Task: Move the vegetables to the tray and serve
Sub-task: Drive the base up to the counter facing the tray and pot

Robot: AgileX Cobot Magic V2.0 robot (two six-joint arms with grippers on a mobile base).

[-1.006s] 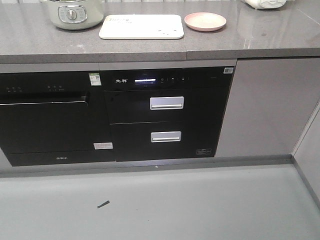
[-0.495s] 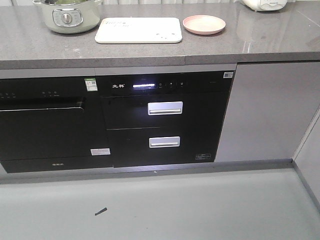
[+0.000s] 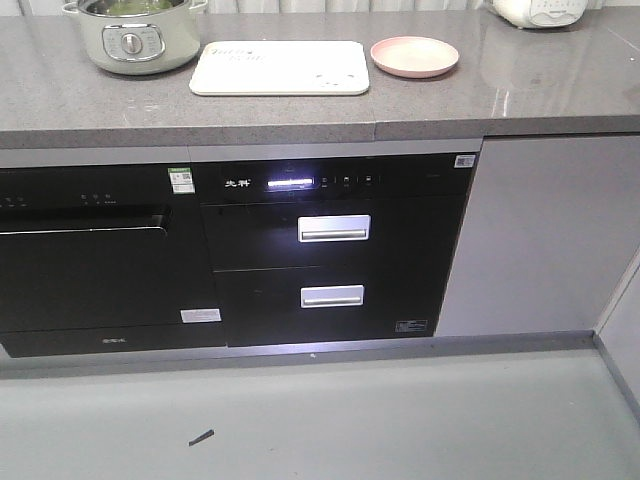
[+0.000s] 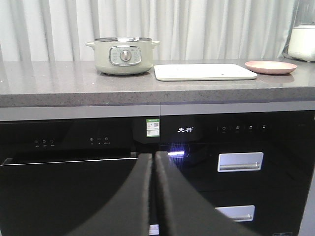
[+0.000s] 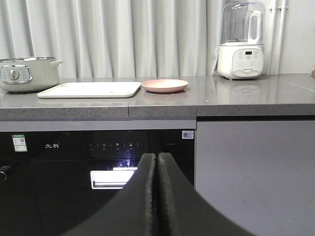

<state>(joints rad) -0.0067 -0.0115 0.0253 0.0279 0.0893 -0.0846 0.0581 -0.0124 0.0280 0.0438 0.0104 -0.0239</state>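
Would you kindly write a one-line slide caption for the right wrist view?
Shut right gripper faces a grey counter holding cream tray, pink plate and white blender.

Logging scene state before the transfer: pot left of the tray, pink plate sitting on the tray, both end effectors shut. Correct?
One error: the pink plate sits on the counter just right of the tray, not on it; the front-facing view shows it. The pot is left of the tray; the left end effector and right end effector are shut.
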